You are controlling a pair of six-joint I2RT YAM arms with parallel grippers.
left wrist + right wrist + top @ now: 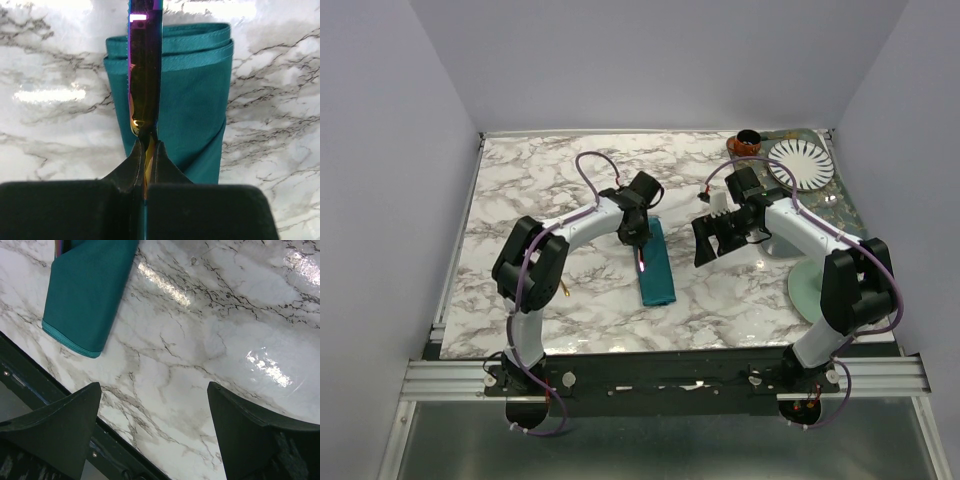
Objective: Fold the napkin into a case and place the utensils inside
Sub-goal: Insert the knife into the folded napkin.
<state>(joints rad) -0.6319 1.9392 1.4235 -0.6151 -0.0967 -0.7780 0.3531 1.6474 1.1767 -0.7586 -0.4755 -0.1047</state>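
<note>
A white marble-patterned table with grey veins [540, 180] carries everything. Near its middle lies a narrow teal cloth rectangle folded into a case [657, 265], long side running near to far. A thin gold metal piece [565, 290] rests at the near left. A pale green round saucer [807, 290] sits near the right edge. At the far right, a dark patterned mat [845, 205] bears a white plate with black radial lines [798, 163], and a small copper-brown cup [748, 144] stands just beside it.
</note>
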